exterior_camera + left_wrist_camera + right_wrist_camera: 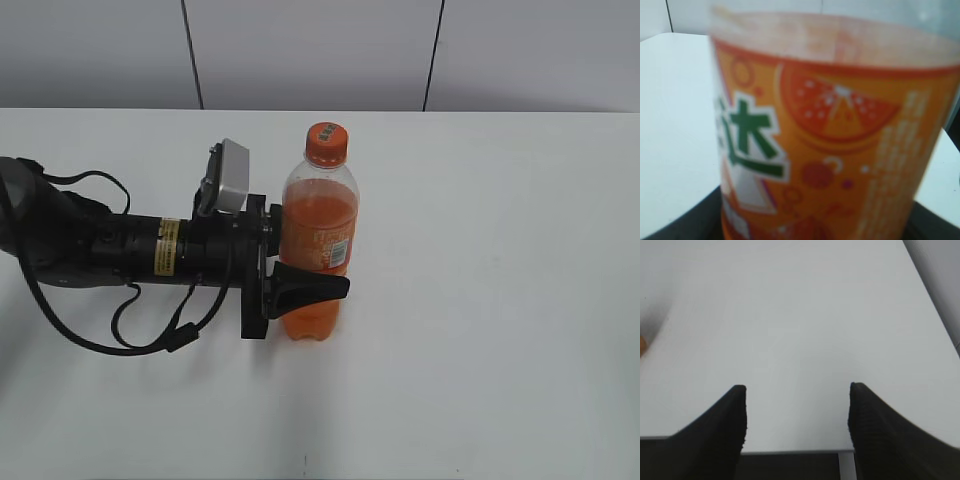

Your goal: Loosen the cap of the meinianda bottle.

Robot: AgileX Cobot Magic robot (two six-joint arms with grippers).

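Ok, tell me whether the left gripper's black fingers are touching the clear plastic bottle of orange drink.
Touching. The exterior view shows the left gripper clamped on the bottle, one finger across its waist.

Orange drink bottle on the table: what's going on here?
The left gripper is clamped around the lower body of the tall clear plastic bottle of orange drink, holding it upright on the white table. Its small orange ribbed screw cap is on and untouched. The right gripper hangs open over bare table, away from the bottle.
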